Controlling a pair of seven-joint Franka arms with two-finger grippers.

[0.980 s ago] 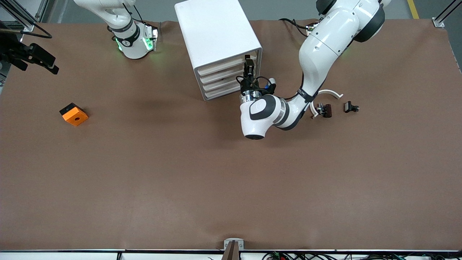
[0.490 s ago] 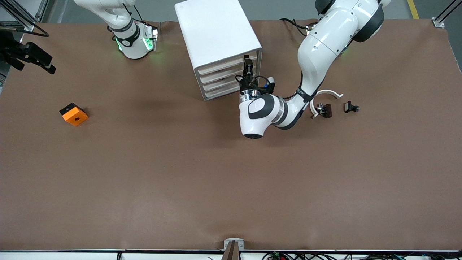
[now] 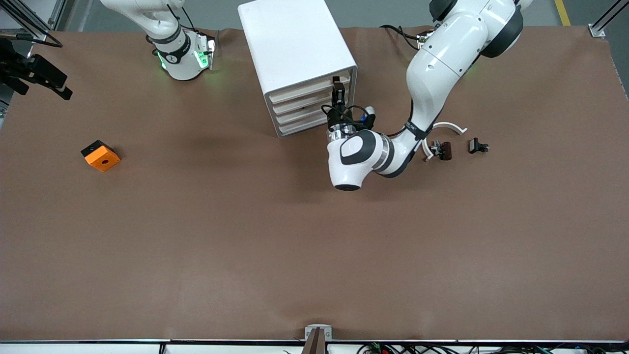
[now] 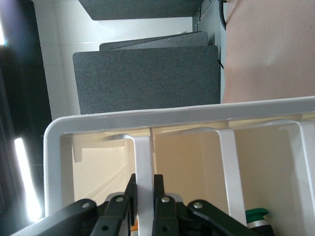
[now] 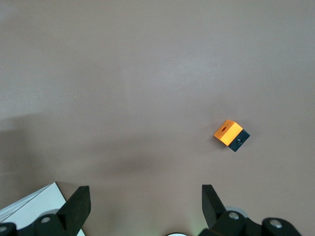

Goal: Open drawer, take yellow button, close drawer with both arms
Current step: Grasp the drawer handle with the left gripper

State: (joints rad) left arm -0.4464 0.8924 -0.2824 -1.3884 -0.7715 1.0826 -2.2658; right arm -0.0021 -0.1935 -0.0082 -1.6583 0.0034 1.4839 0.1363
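The left arm's black two-finger gripper [image 3: 338, 92] pinches the white handle bar [image 4: 143, 172] of the cream-fronted top drawer [image 3: 307, 89] in the white boxy cabinet [image 3: 290, 44], the drawer shut. The right arm's gripper [image 5: 142, 206] waits with fingers spread, high over the brown table [image 3: 245, 236] near an orange square block [image 3: 100, 155].

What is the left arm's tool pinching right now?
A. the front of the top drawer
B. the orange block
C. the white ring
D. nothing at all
A: the left tool is shut on the lip of the drawer, as the left wrist view shows; in the front view it sits at the cabinet's top drawer, away from the block and the ring.
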